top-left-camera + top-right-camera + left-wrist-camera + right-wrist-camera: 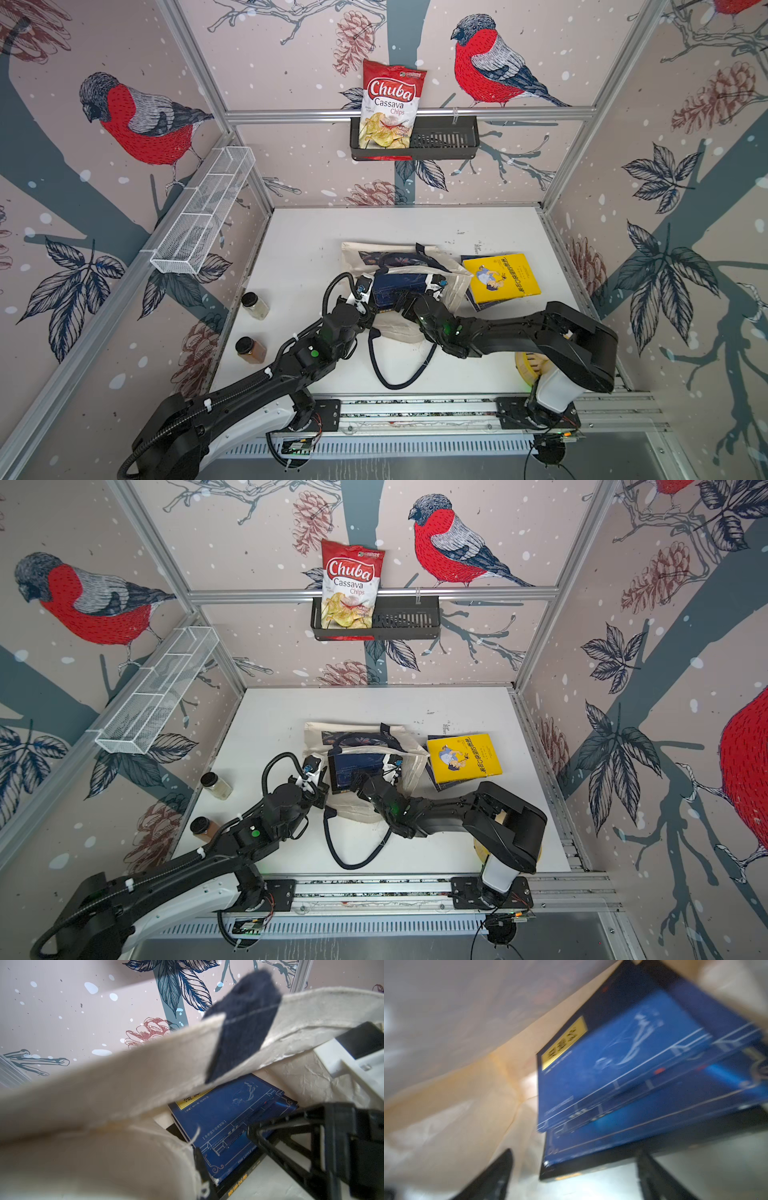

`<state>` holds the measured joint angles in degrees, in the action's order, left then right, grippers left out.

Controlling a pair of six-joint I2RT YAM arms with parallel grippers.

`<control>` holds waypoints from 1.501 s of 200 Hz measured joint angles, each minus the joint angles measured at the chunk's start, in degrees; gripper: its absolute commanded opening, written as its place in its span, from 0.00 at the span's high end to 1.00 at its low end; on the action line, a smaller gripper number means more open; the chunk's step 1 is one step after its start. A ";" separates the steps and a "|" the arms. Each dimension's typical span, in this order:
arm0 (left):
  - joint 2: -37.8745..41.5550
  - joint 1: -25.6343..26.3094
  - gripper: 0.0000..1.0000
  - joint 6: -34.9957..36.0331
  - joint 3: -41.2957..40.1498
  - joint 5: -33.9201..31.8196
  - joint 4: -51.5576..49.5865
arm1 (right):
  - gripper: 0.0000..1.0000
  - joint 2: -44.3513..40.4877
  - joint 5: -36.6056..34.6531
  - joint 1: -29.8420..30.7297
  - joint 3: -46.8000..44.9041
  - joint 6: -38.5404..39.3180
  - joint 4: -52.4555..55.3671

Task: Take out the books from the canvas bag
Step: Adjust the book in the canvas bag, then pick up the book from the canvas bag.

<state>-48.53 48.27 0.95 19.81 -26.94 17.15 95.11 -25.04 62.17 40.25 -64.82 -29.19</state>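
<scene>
On white table [311, 249] between bird-print walls [291, 178], pinching rim of cream canvas bag [365, 249] up with clenched left tool [363, 297], holding released right tool [399, 297] at navy-blue paperbacks [399, 284] inside, mid-table; next likely gripping top one, drawing it right.

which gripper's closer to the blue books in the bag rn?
Right. The right gripper is open at the near edge of the blue books inside the canvas bag. The left gripper pinches the bag's rim beside them.

White table [316, 249], canvas bag [361, 253], yellow book [505, 278], two jars [254, 305]
</scene>
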 measured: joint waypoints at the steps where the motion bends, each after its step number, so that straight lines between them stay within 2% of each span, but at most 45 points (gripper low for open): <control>1: 0.07 0.00 1.00 0.00 -0.09 0.04 0.04 | 0.00 0.00 -0.02 -0.04 0.02 -0.07 0.11; 57: 2.10 0.04 1.00 1.05 -3.02 2.78 1.92 | 0.00 -1.05 0.11 -2.56 2.21 -2.56 2.56; 71: 1.42 0.28 1.00 1.22 -3.02 2.93 2.10 | 0.18 -1.14 1.81 -2.49 2.36 -2.51 0.87; 88: 0.74 0.63 1.00 1.66 -3.02 3.13 2.27 | 0.25 0.22 3.56 -2.60 3.82 -2.73 -0.24; 120: 0.63 0.87 1.00 2.01 -3.02 3.19 2.27 | 0.23 3.58 7.43 -2.58 5.92 -4.39 -3.39; 140: 0.63 1.05 1.00 2.05 -3.02 3.17 2.27 | 0.18 4.83 9.18 -2.14 6.27 -6.19 -4.22; 170: 1.05 1.20 1.00 2.47 -3.02 3.28 2.27 | 0.24 6.62 11.52 -0.94 6.01 -9.29 -7.52; 256: 2.43 1.29 1.00 3.45 -3.39 4.46 3.02 | 0.29 12.00 16.26 0.31 8.87 -15.04 -13.70; 300: 2.56 1.29 1.00 3.48 -3.41 4.72 3.13 | 0.27 13.46 16.65 0.17 9.07 -18.03 -13.62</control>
<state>-45.98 49.56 4.43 16.40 -22.22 20.27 108.57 -8.38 62.35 49.32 -82.85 -42.81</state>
